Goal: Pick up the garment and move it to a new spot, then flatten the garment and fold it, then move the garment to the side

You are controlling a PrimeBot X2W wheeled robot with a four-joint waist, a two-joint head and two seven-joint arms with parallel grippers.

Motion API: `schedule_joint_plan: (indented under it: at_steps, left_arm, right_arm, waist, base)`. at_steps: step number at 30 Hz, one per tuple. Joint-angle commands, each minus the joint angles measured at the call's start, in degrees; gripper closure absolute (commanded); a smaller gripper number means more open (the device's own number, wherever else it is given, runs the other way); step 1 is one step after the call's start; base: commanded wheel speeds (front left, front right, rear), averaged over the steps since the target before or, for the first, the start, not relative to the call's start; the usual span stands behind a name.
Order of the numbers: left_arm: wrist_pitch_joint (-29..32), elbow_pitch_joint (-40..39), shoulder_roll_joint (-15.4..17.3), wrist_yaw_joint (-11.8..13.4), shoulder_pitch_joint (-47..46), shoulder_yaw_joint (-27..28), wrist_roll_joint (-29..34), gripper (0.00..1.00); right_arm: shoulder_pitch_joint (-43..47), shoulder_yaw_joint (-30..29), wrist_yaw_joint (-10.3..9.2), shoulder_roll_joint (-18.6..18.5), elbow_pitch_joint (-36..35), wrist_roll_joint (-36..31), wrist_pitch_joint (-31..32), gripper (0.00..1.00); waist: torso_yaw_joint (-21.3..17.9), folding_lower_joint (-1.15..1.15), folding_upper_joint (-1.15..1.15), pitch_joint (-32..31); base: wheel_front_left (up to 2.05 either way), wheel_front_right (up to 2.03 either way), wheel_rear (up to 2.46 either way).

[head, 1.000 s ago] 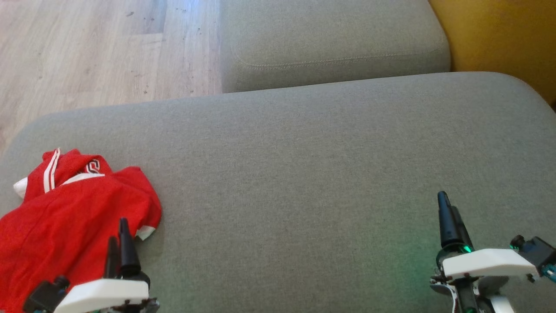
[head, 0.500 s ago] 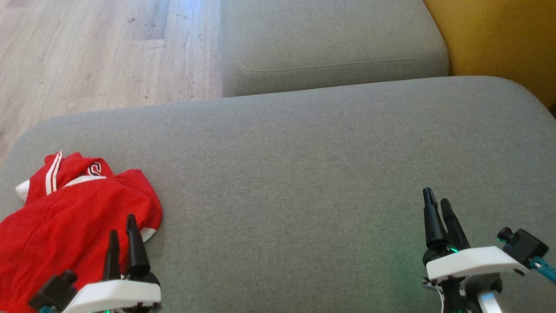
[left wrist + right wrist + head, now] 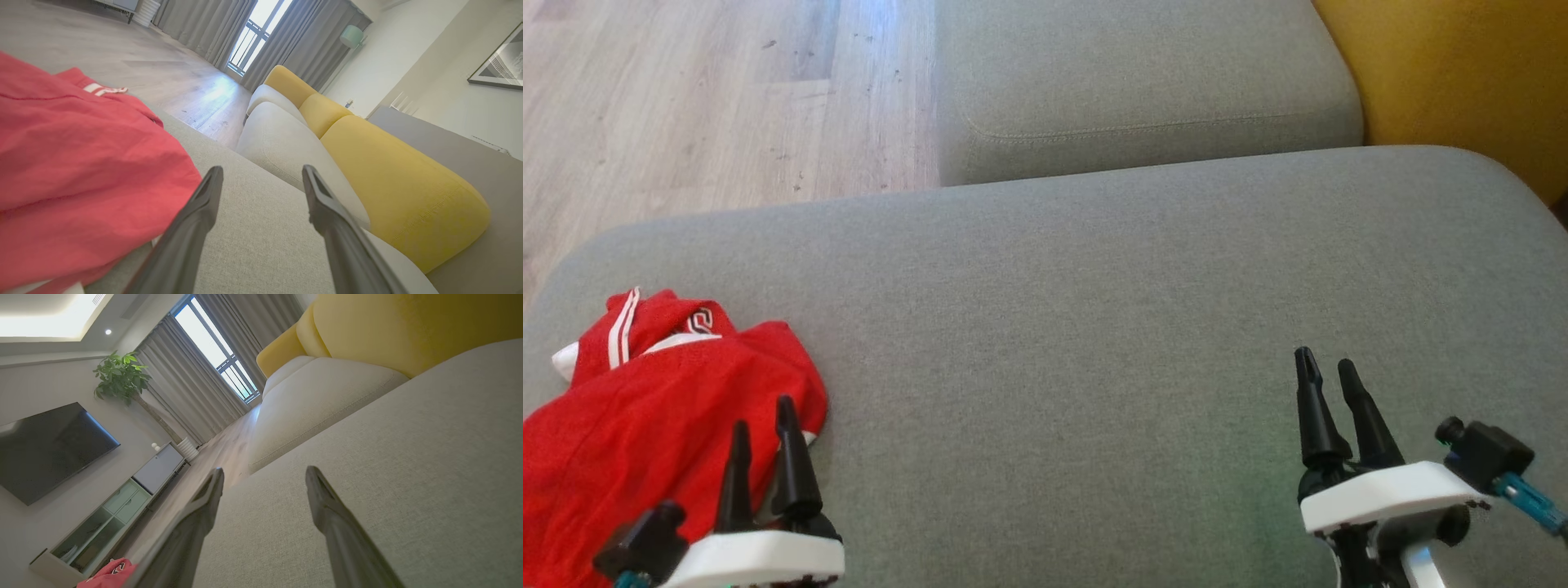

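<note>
My fingers are black; the garment is red with white stripes and trim, the cushion grey, the backrest mustard yellow, the floor pale wood

The garment is made of thin red cloth, matt and creased. The sofa seat is covered in grey, coarse-woven matt fabric, the backrest in yellow cloth. The floor is laid in pale wood, faintly glossy.

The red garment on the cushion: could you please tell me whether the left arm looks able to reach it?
Probably yes: the left pincer is open, right beside the red garment, with nothing between them on the grey cushion.
</note>
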Motion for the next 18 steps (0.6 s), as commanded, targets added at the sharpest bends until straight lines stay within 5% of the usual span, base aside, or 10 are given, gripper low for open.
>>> schedule_joint_plan:
  at_steps: [1, 18]
  left_arm:
    - [-0.97, -2.55, 0.39, 0.49, -1.21, 0.86, 2.34, 0.0]
    - [-3.69, -2.21, 0.44, 1.16, 0.29, 1.09, 13.23, 0.0]
  right_arm:
    - [-1.24, 1.39, -0.03, -0.33, -2.59, -2.4, -1.02, 0.0]
    - [-0.69, 2.66, -0.03, -0.38, -2.56, -13.48, -3.72, 0.0]
  waist:
    - [0.04, 0.0, 0.0, -0.08]
    - [0.09, 0.0, 0.0, -0.65]
  base:
    - [0.0, 0.0, 0.0]
    - [0.0, 0.0, 0.0]
